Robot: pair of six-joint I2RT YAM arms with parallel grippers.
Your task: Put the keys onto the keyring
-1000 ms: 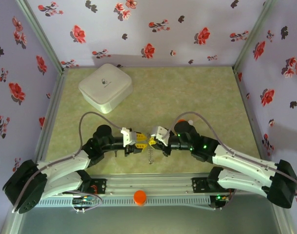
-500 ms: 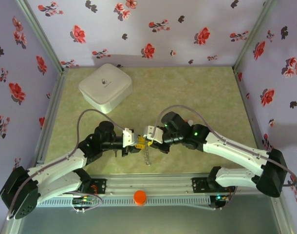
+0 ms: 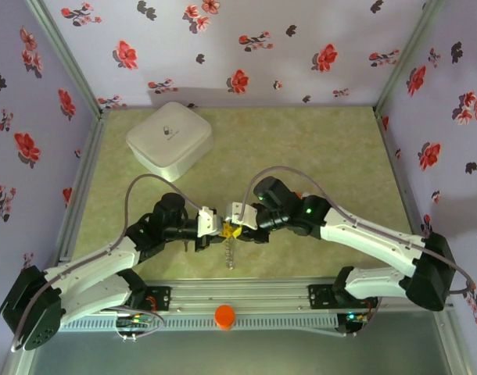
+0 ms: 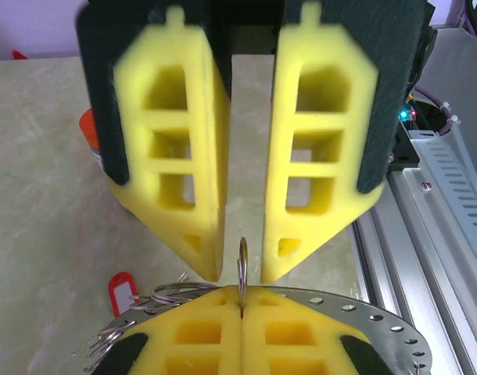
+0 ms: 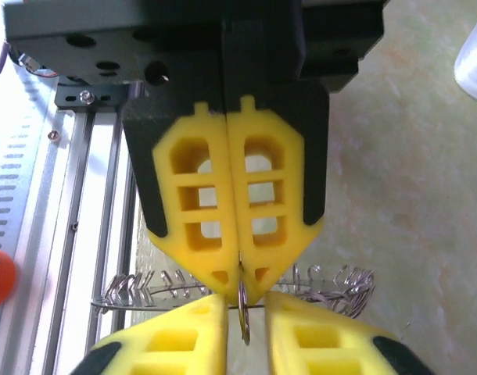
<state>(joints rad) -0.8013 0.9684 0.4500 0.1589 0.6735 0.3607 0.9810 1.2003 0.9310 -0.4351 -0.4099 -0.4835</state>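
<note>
The left gripper is fully closed on the keyring, a thin metal loop that stands on edge between its yellow foam pads. The right gripper faces it with jaws apart. It has one ribbed pad on each side of the keyring, a free gap on both sides, and it grips nothing. Between the keyring and the slotted aluminium rail there is a chain of small wire coils. Close to the keyring is the red key, its tag of smooth plastic. Beyond the keyring the mottled green mat is open.
</note>
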